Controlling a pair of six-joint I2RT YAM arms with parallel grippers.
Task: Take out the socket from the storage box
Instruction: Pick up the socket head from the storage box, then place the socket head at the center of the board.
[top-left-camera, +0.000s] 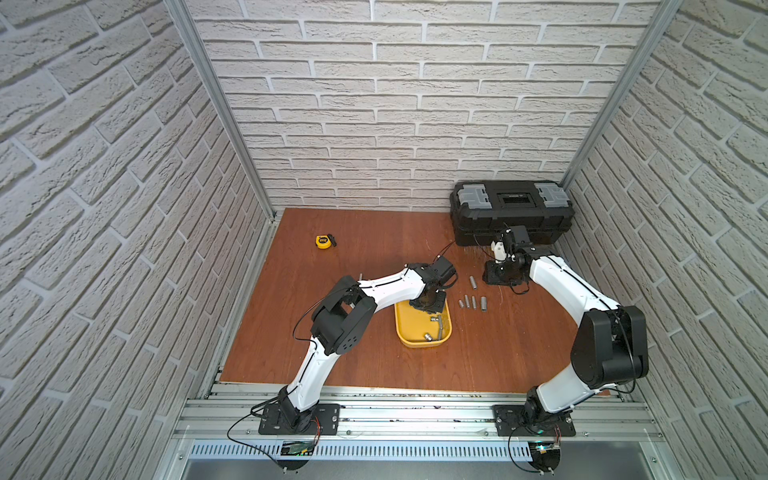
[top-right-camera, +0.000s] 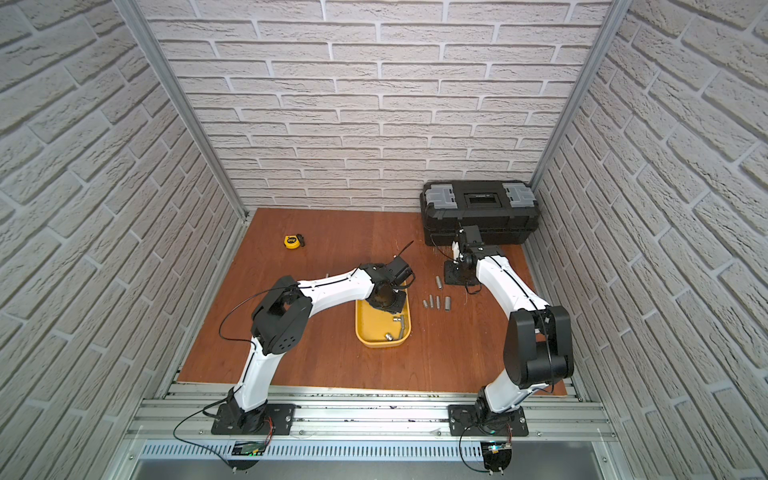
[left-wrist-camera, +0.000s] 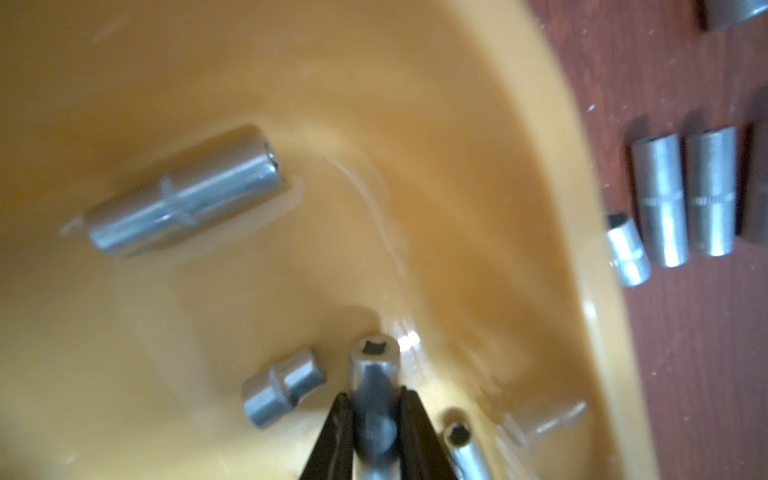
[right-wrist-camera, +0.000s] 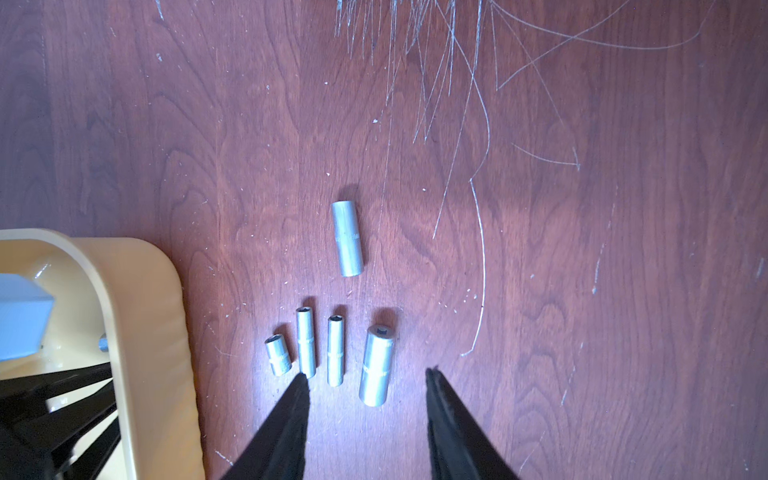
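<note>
Clamping a socket (left-wrist-camera: 374, 361) inside the box (left-wrist-camera: 519, 166), the left gripper (left-wrist-camera: 376, 395) is pinching smooth round steel, so it may be slipping free during lifting. The right gripper (right-wrist-camera: 368, 372) is hanging, jaws apart, above the table (right-wrist-camera: 582, 249).

The box (top-left-camera: 415, 328) is yellow. The socket (left-wrist-camera: 372, 376) inside it is shiny silver, like the sockets (right-wrist-camera: 336, 349) beside the box. The table (top-left-camera: 498, 353) is red-brown wood with wavy grain. Behind the box, the toolbox (top-left-camera: 511, 222) is black with grey latches (top-left-camera: 478, 196). The walls (top-left-camera: 415, 104) show white bricks.
</note>
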